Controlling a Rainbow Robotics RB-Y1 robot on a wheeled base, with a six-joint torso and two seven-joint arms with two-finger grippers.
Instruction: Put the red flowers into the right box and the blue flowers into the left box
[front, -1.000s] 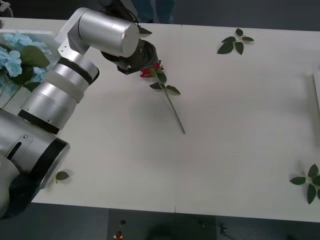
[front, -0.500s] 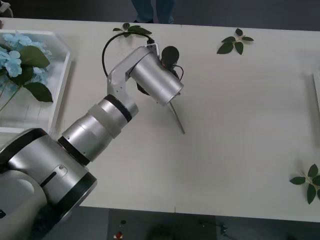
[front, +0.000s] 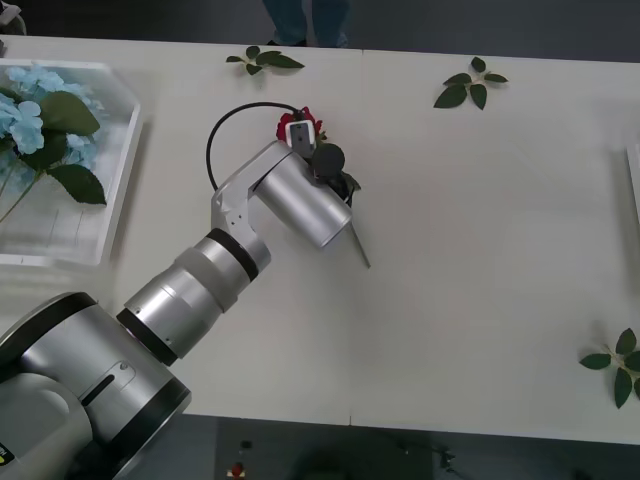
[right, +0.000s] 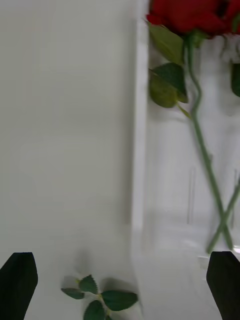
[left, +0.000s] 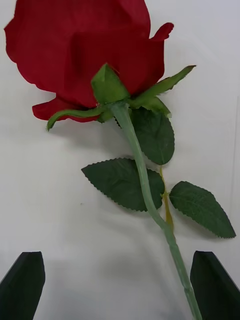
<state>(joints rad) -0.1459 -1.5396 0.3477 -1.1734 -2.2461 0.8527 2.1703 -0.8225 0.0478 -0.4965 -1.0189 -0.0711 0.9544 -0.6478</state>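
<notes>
Left tool (left: 120, 287), spread wide, hovers over the red rose (left: 85, 47) on the table (front: 480, 250)

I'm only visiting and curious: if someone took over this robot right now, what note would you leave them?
Left gripper: open, over the rose lying mid-table, stem between its fingers, not gripped.
Right gripper: open, empty, beside the right box.
Done: blue flowers lie in the left box; at least two red stems in the right box.
Left: grip this rose and take it to the right box.
</notes>
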